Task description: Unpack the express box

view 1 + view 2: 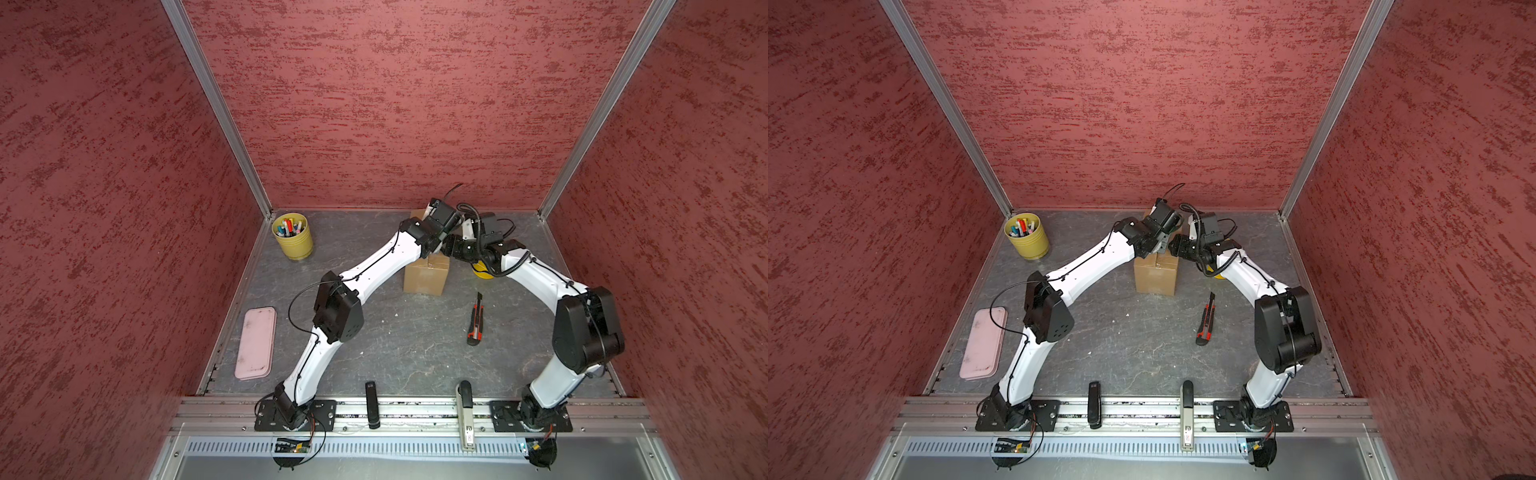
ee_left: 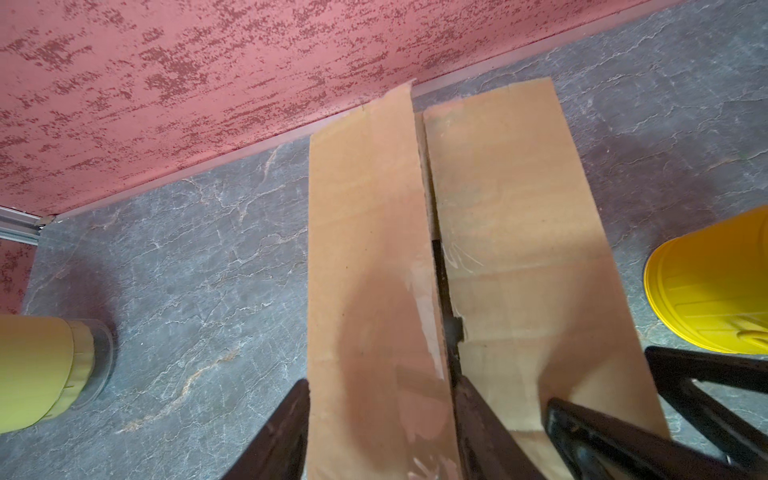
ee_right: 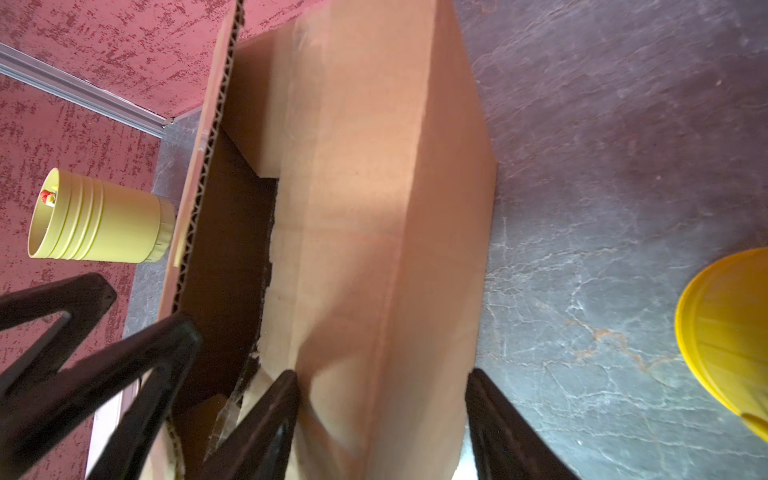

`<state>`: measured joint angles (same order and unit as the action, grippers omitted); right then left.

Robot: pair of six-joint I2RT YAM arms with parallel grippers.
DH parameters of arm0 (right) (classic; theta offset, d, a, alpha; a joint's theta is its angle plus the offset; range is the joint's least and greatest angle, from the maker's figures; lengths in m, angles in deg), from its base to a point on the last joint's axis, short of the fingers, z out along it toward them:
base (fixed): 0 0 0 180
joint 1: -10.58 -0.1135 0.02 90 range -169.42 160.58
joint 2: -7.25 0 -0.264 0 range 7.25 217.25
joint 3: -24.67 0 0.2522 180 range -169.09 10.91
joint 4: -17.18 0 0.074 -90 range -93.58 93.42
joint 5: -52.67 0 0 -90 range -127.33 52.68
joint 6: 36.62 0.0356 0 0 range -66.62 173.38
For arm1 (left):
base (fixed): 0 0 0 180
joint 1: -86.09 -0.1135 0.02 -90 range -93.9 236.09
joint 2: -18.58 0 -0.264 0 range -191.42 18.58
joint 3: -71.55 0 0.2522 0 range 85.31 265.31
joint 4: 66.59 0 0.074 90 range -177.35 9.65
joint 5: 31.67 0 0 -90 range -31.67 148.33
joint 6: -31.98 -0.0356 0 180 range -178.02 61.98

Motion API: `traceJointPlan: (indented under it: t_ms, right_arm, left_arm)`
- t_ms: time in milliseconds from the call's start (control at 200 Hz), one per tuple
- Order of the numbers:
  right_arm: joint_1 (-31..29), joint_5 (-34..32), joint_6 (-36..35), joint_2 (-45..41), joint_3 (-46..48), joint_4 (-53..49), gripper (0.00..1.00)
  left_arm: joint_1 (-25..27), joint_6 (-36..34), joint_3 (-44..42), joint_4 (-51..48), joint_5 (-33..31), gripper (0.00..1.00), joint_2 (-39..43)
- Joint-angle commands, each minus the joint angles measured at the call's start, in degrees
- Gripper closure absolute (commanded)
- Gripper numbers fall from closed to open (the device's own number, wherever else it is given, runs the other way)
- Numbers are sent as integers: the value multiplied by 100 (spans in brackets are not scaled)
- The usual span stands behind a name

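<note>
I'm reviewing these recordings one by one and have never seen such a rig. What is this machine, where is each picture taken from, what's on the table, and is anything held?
It is a robot: two white arms on a rail at the front, each ending in a two-fingered pincer. Two pictures look down from overhead, side by side; two come from cameras on the wrists. On the grey table stand the brown express box, a yellow cup of pens and a second yellow cup partly hidden behind the right arm; a pink flat case and a utility knife lie nearer the front. The left pincer straddles one top flap, the right pincer the box's other side, and the seam between stands open. Whether they squeeze the cardboard I cannot tell.
</note>
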<state>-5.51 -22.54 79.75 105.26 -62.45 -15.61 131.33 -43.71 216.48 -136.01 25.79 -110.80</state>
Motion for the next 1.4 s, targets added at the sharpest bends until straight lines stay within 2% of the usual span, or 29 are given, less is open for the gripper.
traceJointPlan:
  t_ms: [0, 256, 391, 596, 877, 1007, 1207, 1393]
  right_arm:
    - [169, -433, -34, 183, 244, -584, 35]
    - [175, -424, -35, 190, 228, -606, 35]
    - [175, -388, -44, 178, 192, -637, 35]
    - [171, -303, -83, 124, 104, -731, 35]
    - [167, -359, -200, -88, -265, -1206, 34]
    - [115, -475, -239, -149, -468, -1448, 34]
    - [-41, -655, -272, -186, -833, -1850, 33]
    - [-279, -924, -268, -146, -1194, -2206, 32]
  left_arm:
    - [-76, -121, -50, -30, -184, 46, 329]
    - [-93, -130, -152, -7, -114, 44, 484]
    - [-205, -80, -461, 115, 177, 41, 725]
    - [-577, 180, -1436, 684, 1310, 40, 1289]
    - [-1077, 600, -2657, 1551, 2519, 40, 1975]
    - [-1424, 896, -3436, 2250, 3449, 41, 2303]
    - [-1940, 1618, -4674, 3640, 5070, 48, 2716]
    - [-2147, 2021, -5377, 4428, 5708, 56, 3083]
